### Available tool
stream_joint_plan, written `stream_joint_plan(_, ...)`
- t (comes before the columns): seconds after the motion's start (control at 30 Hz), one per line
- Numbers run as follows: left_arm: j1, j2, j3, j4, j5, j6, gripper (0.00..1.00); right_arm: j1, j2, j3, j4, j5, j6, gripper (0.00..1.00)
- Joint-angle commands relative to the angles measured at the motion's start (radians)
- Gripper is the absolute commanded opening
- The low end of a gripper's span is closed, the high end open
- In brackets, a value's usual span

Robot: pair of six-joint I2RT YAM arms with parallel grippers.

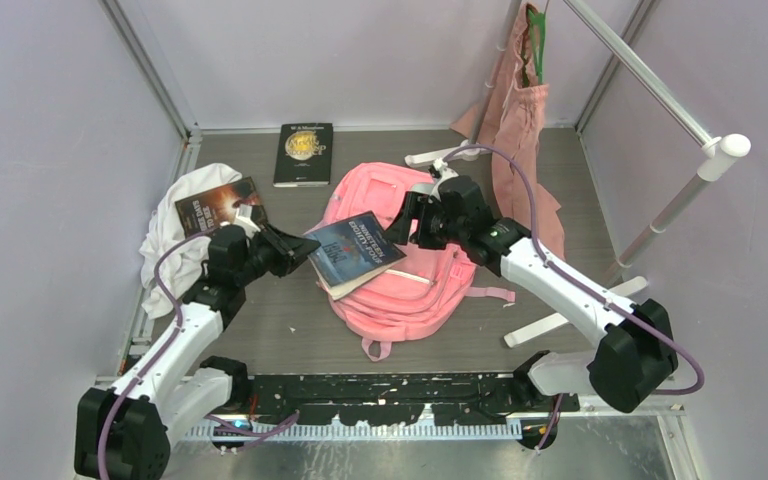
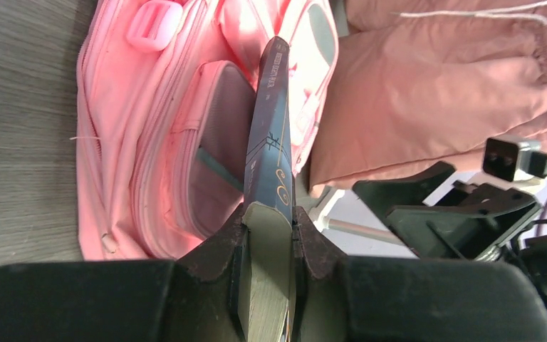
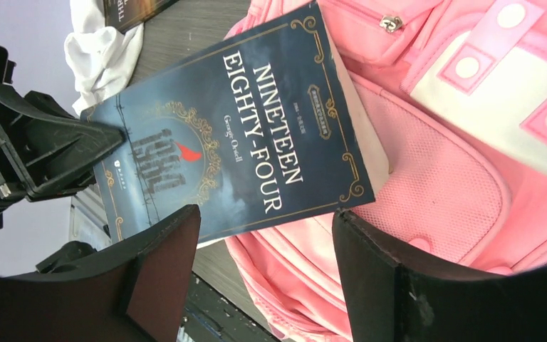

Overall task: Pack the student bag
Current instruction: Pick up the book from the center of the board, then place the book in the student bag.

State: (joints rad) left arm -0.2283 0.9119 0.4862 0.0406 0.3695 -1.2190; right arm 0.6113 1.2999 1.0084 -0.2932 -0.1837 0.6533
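The left gripper (image 1: 295, 250), clamped on the book (image 1: 355, 252) from 9 o'clock, holds it over the bag (image 1: 415, 290) at worktop (image 1: 290, 330) centre, likely for insertion; the right gripper (image 1: 408, 222), jaws apart, waits at 2 o'clock.

On your left, a crumpled white cloth (image 1: 160, 250) lies on the grey table (image 1: 290, 330). At the back right, a dusty-pink garment (image 1: 520, 130) hangs on a green hanger (image 1: 535, 45) at the white rack (image 1: 660, 87).
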Motion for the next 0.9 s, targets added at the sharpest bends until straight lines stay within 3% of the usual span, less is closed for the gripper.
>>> stream_joint_plan(0.0, -0.003, -0.025, 0.088, 0.018, 0.083, 0.096, 0.00, 0.001, -0.024, 0.072, -0.021, 0.025, -0.044, 0.73)
stream_joint_plan(0.47, -0.003, -0.027, 0.447, -0.263, 0.132, 0.281, 0.00, 0.031, -0.058, 0.127, -0.115, -0.012, -0.172, 0.66)
stream_joint_plan(0.87, -0.003, -0.084, 0.541, -0.300, 0.114, 0.269, 0.00, 0.248, -0.046, 0.177, -0.192, 0.131, -0.353, 0.65)
